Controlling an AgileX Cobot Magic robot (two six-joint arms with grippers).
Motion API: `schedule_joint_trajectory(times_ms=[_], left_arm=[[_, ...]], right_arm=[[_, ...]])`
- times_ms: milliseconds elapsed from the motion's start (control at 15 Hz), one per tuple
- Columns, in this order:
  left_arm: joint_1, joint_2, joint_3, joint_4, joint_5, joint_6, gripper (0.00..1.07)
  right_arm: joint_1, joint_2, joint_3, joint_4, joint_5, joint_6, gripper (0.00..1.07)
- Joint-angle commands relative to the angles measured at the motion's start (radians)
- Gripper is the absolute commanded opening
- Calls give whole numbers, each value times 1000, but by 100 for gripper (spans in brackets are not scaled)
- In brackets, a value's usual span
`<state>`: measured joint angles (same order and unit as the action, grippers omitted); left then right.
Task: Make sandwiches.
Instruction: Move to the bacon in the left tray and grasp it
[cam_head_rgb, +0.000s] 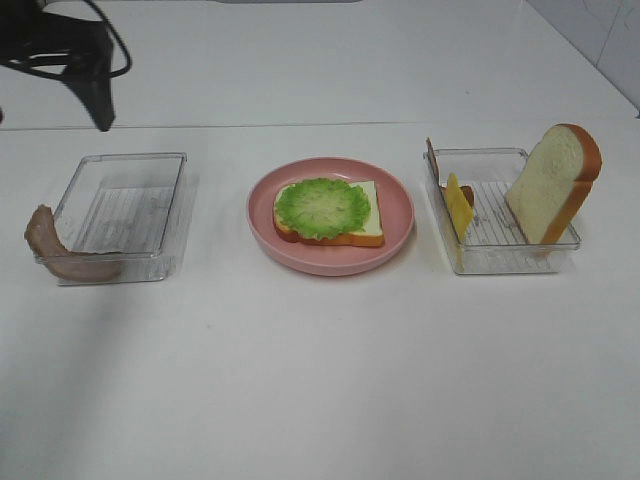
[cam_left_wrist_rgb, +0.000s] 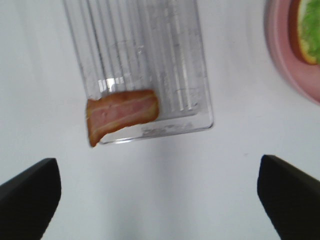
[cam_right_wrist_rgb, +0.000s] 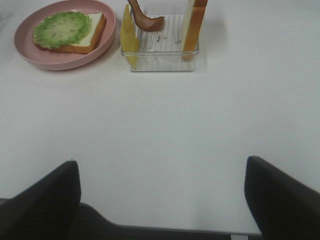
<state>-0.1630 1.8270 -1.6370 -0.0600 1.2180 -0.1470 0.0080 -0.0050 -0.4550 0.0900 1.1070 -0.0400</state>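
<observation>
A bread slice (cam_head_rgb: 365, 225) topped with ruffled green lettuce (cam_head_rgb: 322, 206) lies on the round pink plate (cam_head_rgb: 395, 245). A brown bacon strip (cam_head_rgb: 60, 255) hangs over the near left corner of the left clear tray (cam_head_rgb: 120, 165). My left gripper (cam_left_wrist_rgb: 160, 200) is open and empty, high above the table just off that bacon (cam_left_wrist_rgb: 122, 112). The right clear tray (cam_head_rgb: 500, 262) holds a yellow cheese slice (cam_head_rgb: 458, 205), a bacon strip (cam_head_rgb: 432, 160) and an upright bread slice (cam_head_rgb: 555, 185). My right gripper (cam_right_wrist_rgb: 162, 200) is open and empty, well back from that tray (cam_right_wrist_rgb: 160, 62).
My left arm (cam_head_rgb: 85, 60) hangs dark at the back left of the exterior view. The right arm is out of that view. The plate also shows in the left wrist view (cam_left_wrist_rgb: 290, 60) and in the right wrist view (cam_right_wrist_rgb: 55, 61). White table all around.
</observation>
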Motion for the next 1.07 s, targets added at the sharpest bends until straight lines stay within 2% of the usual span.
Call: schedule_joint_trajectory(times_ms=[67, 267, 400, 467, 733, 1067], left_arm=[[68, -57, 93, -7, 13, 34, 99], [145, -52, 172, -19, -72, 80, 99], [145, -28, 173, -19, -116, 86, 99], [145, 16, 173, -52, -177, 88, 99], [142, 115, 173, -96, -226, 113, 98], [142, 192, 173, -91, -258, 115, 96]], right_arm=[[-7, -21, 3, 5, -3, -8, 87], [-7, -21, 3, 5, -3, -8, 87], [-7, -21, 3, 6, -3, -8, 87], [-7, -21, 3, 5, -3, -8, 87], [-7, -21, 3, 5, -3, -8, 87], [-7, -21, 3, 5, -3, -8, 87]])
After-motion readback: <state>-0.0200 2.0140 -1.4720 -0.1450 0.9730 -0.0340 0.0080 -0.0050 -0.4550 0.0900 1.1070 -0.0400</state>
